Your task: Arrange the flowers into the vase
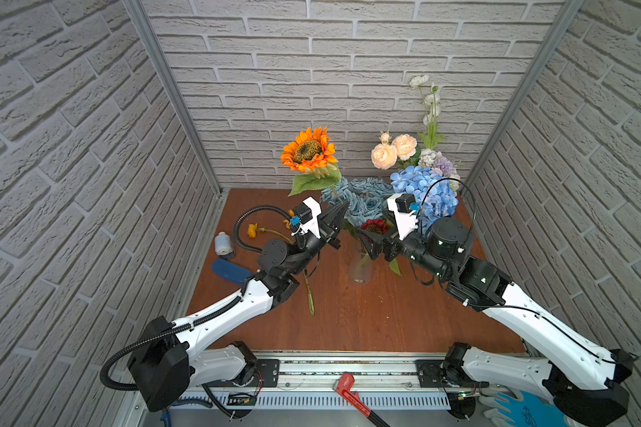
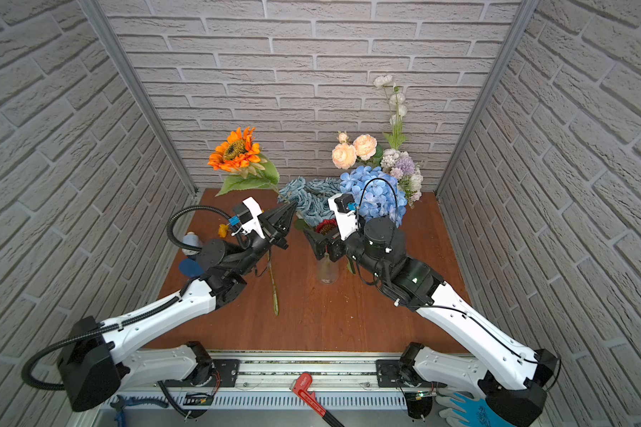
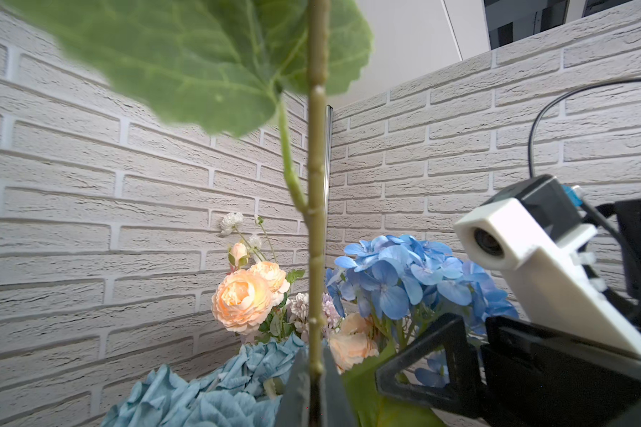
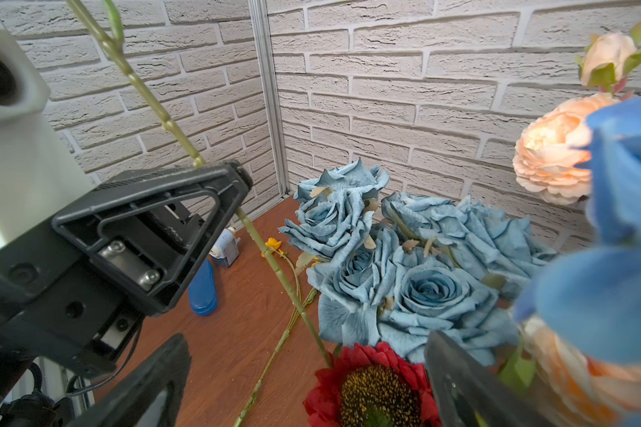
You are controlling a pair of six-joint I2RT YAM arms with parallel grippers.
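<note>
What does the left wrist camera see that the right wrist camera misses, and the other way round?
Only the left wrist view: a big green leaf, tall white buds and the right arm's white camera housing. Only the right wrist view: a red sunflower, the wooden table, a blue case and a small bottle. Both: the green stem pinched in the shut left gripper, dusty-blue roses and cream-peach roses.

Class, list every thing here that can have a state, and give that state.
orange sunflower: lifted, stem tilted.
left gripper: shut on orange sunflower's stem.
red sunflower: not gripped.
right gripper: open, fingers either side of red sunflower.
vase: upright, stems inside.
small yellow flower: lying on table.
</note>
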